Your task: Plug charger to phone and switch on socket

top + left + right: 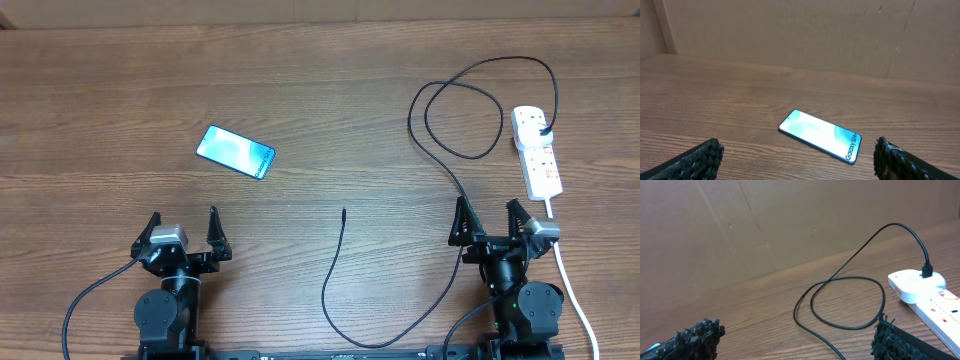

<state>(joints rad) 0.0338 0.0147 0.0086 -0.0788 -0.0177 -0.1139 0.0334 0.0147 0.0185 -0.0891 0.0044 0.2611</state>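
Note:
The phone (pixel 236 151) lies flat on the table at the left, teal screen up; it also shows in the left wrist view (pixel 821 135), ahead of my fingers. The black charger cable (pixel 450 160) is plugged into the far end of the white socket strip (pixel 537 150), loops once, and runs to its free tip (pixel 344 211) at the centre. The right wrist view shows the loop (pixel 840 300) and the strip (pixel 927 292). My left gripper (pixel 184 232) is open and empty, short of the phone. My right gripper (pixel 492 218) is open and empty, over the cable beside the strip.
The strip's thick white cord (pixel 572 290) runs down the right side past my right arm. A brown cardboard wall (pixel 800 35) stands behind the table. The wooden tabletop (pixel 120 90) extends to the far left.

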